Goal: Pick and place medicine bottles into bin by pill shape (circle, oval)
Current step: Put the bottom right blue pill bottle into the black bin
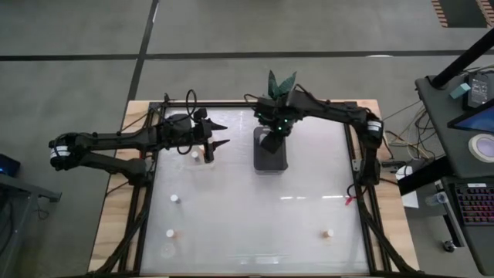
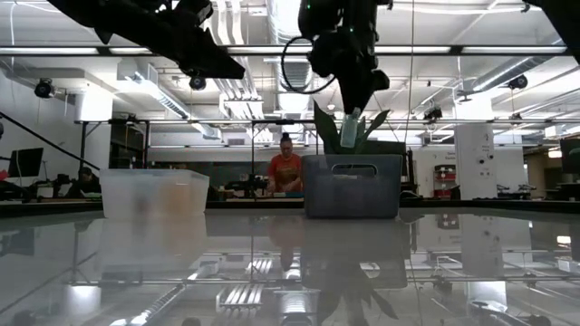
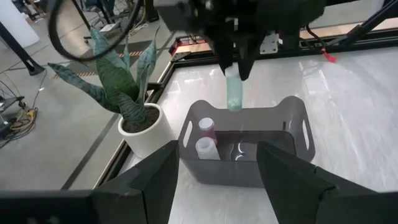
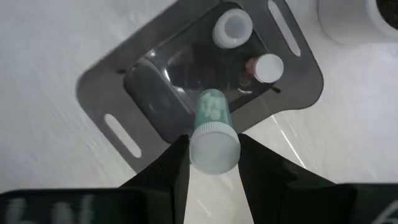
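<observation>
My right gripper hangs over the grey bin at the table's far middle, shut on a thin greenish medicine bottle. Two white-capped bottles stand inside the grey bin, against one wall. My left gripper hovers open and empty to the left of the grey bin, pointing toward it. More small bottles stand on the table at the near left and the near right. My right gripper pinches the greenish bottle at its white-capped top end between its two fingers. The fingers come from above, pointing down. The bottle hangs below them nearly upright, base down, clear of the grey bin's rim and over its opening.
A clear plastic bin stands to the left of the grey bin, under my left gripper. A potted plant sits just beyond the grey bin at the far edge. Another small bottle shows by the left gripper. A person sits in the room behind.
</observation>
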Motion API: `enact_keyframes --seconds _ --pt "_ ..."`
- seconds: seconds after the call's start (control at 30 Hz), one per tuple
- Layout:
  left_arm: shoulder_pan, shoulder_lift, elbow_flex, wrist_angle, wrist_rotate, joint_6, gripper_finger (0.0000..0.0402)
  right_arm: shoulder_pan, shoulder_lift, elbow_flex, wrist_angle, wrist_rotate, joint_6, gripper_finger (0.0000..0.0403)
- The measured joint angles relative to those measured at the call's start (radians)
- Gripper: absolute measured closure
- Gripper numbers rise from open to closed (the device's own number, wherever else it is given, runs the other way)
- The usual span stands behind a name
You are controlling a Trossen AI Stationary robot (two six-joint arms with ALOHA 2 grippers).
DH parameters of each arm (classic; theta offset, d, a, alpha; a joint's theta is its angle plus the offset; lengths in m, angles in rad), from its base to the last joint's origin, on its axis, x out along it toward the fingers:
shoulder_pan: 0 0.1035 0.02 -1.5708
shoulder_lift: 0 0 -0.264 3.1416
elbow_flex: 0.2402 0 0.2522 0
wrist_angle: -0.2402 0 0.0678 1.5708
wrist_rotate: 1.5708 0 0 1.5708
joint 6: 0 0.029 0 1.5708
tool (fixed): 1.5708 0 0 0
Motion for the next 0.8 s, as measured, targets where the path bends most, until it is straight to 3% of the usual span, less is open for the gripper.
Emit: enact_keyframes --seconds 0.8 --pt "0.0 0.0 0.001 0.001 0.0 -0.004 0.0201 -0.011 0.117 -0.002 -0.011 -0.002 -0.083 0.0291"
